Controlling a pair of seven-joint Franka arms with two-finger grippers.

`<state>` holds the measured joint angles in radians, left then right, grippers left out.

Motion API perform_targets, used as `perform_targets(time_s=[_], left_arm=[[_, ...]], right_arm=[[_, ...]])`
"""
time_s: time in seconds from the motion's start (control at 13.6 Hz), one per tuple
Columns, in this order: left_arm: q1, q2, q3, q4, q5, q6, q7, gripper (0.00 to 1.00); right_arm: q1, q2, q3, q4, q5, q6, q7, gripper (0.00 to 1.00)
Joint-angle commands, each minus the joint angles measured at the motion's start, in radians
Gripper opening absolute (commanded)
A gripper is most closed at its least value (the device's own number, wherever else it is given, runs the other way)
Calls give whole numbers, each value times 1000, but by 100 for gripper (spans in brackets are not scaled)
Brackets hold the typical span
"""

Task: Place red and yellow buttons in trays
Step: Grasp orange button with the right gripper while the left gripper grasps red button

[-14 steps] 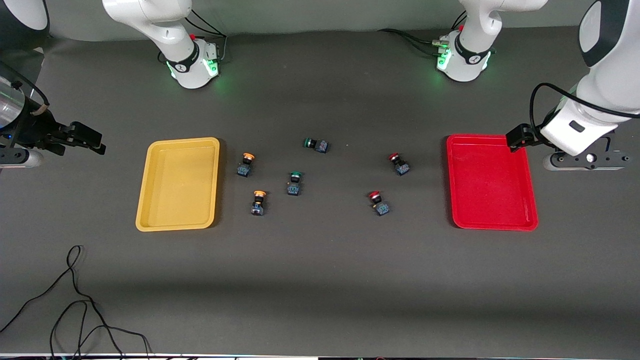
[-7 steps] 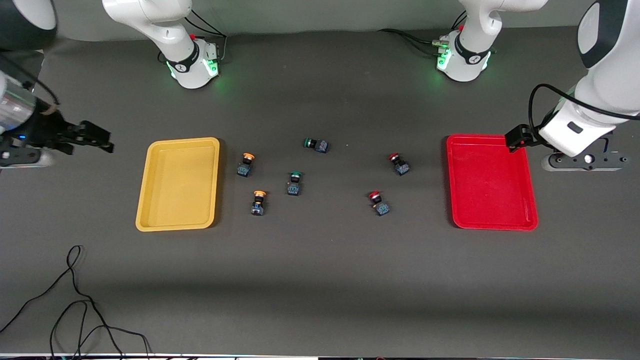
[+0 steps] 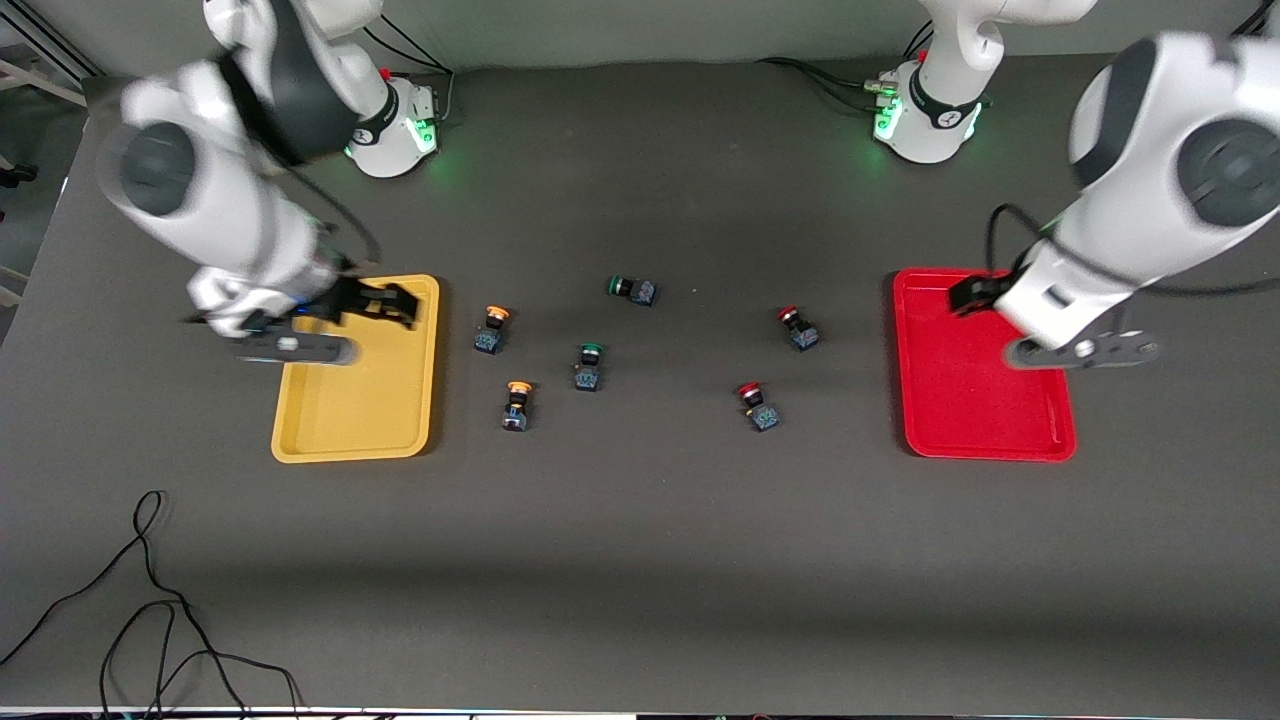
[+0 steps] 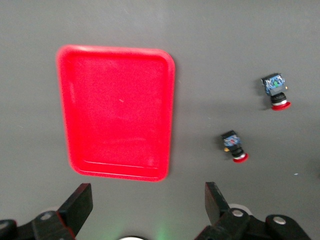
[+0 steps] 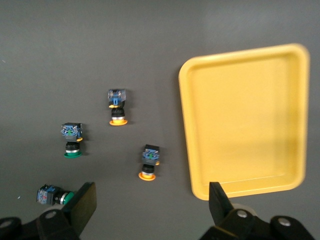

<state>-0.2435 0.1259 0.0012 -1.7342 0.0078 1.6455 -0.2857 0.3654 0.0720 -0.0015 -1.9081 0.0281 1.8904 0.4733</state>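
So here's the layout on the bench (image 3: 640, 560). The yellow tray (image 3: 356, 430) sits toward the right arm's end, the red tray (image 3: 985, 420) toward the left arm's end, and all the little buttons are scattered on the dark surface between them; none is in a tray.

The two orange-capped buttons are close to the yellow tray: one (image 3: 491, 328) just beside its rim, the other (image 3: 517, 404) a bit nearer the front camera. The two red-capped buttons are nearer the red tray: one (image 3: 798, 327) farther from the camera, one (image 3: 757, 405) closer to it. Two green-capped buttons sit in the middle, one (image 3: 588, 365) between the orange and red groups and one (image 3: 631, 289) lying on its side, farther from the camera than the rest.

The right gripper (image 3: 395, 305) hangs over the yellow tray's end nearest the robot bases, jaws spread wide with nothing between them; the right wrist view shows both fingers (image 5: 82, 202) well apart with the orange buttons below. The left gripper (image 3: 970, 295) is over the red tray's corner nearest the bases, jaws also released and empty, fingers (image 4: 77, 205) wide in its own wrist view.

A loose black cable (image 3: 150, 600) lies on the bench near the front camera at the right arm's end.
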Motion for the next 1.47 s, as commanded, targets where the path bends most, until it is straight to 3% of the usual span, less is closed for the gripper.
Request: perform_targets(time_s=[0.0,0.15,0.44,0.73,1.1,1.17,1.25,1.39], left_arm=[[-57,29,5,-141,-45,162,-122,100],[-135,41,6,-267,-43,333,-235,100],[-197,168,-3,-315,-48,474,-374,100],[-252,195,-4,-477,-48,718,-498,100],[-275,256,-7,-481,-86,784,-537,97],[-289,265,-9,-481,-122,797,-537,91],[-301,267,-9,-481,-130,798,-535,73],[-303,265,-9,-479,-137,798,-537,24]], right_arm=[[32,27,-9,-60,-1,67,39,100],[63,48,-11,-119,-1,148,103,100],[104,103,-9,-226,6,312,120,100],[132,164,-11,-259,6,377,151,100],[132,227,-14,-344,6,510,151,100],[133,247,-14,-344,6,533,159,100],[132,265,-14,-345,6,548,159,100],[132,282,-12,-356,6,567,159,100]])
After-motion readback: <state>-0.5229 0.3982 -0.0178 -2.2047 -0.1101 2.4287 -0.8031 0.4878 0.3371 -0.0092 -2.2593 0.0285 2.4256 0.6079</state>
